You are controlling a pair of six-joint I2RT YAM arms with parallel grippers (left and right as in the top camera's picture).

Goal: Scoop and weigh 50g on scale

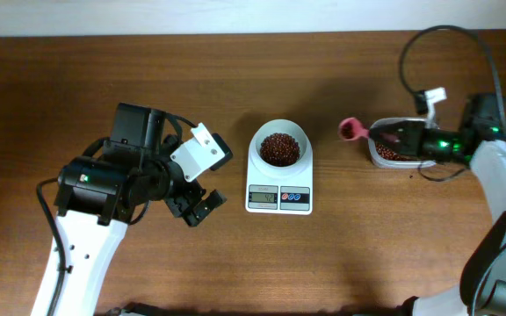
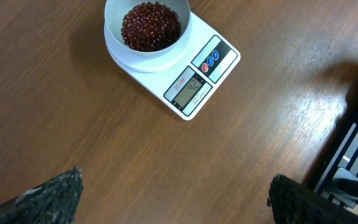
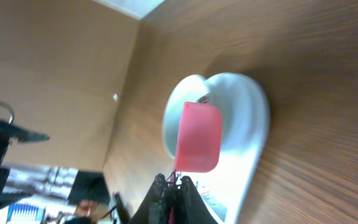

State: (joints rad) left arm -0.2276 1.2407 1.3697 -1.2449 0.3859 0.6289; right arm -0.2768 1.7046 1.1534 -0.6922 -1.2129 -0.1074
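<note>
Fingers [image 1: 209,200] of the left gripper [image 1: 197,207] are spread wide with nothing between them. Overhead, it hangs over bare table [image 1: 51,88] just left of the scale [image 1: 279,198]. Scale sits mid-table, and its round white bowl [image 1: 279,132] holds a heap of dark red-brown beans [image 1: 279,149]. Right gripper [image 1: 383,136] is clamped on the handle of a pink scoop [image 1: 350,130], cup end toward the scale, apart from the bowl and to its right. Scoop sticks out past the left edge of a clear tub [image 1: 374,158] with more beans in it; the gripper is over the tub. Scoop contents: cannot tell.

Left wrist: 2 dark fingertips at the bottom corners, far apart, only wood between. Scale up top, slanted in frame, bowl with beans above the grey display [image 2: 190,87]; 1 red and 2 blue buttons [image 2: 210,59] beside it. Digits read about 42.

Right wrist: fingertips [image 3: 166,193] pinched tight on the scoop's handle at bottom centre. Pink cup is seen from outside, in front of the white scale and bowl. Beans hidden here.
</note>
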